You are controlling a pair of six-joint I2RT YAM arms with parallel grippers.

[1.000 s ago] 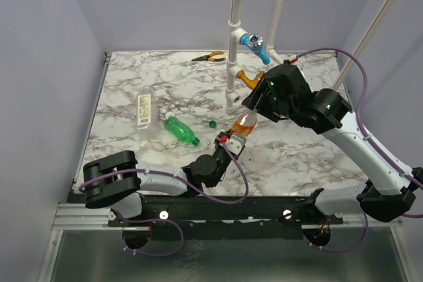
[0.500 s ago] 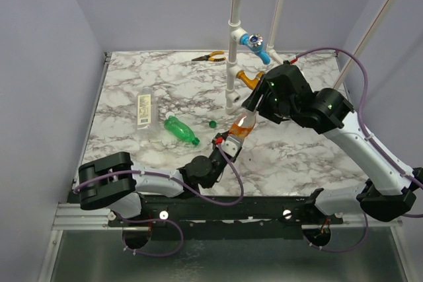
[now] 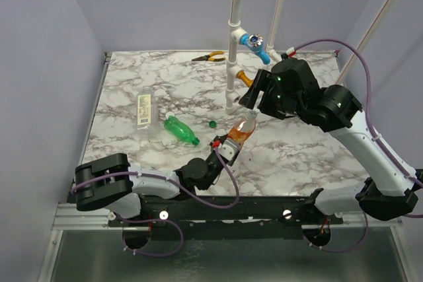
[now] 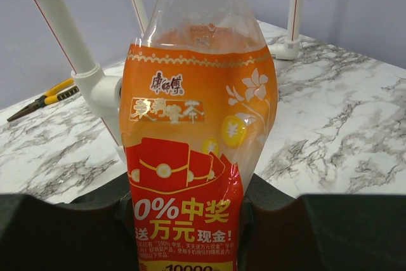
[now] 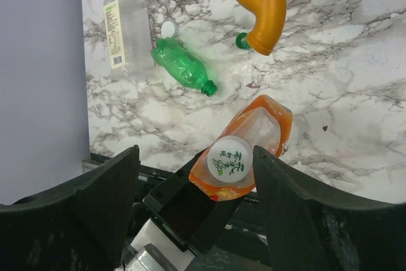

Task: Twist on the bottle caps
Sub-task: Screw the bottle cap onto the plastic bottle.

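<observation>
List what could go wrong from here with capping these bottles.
1. The right fingers stand open above the white printed cap on the translucent orange plastic bottle; whether it is tight cannot be seen, so it may sit loose or crooked.
2. The left fingers clamp only that bottle's lower part; its thin wall might buckle or tilt under twisting.
3. The slim green plastic bottle lies on its side, uncapped, and could roll when grasped.
</observation>
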